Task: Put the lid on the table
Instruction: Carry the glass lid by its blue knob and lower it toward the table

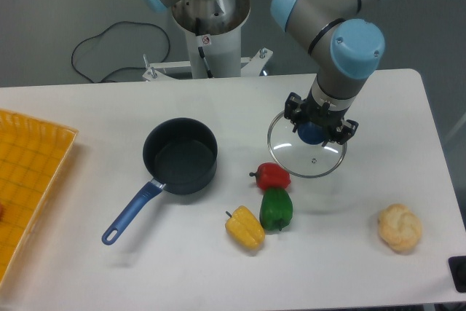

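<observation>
While fingers [317, 126] seemingly pinch its knob, round glass lid [306, 152] glints.

You will find no readable words or numbers. The only sign is a small round red-ringed sticker [205, 40] on the white robot base [211, 34], too small to read.

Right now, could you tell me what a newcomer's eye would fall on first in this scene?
First the arm's fingers closed around the blue knob of the glass lid, right of centre on the white table. Next come the red pepper, green pepper and yellow pepper clustered in front of the lid. The open black saucepan sits left of them.
</observation>
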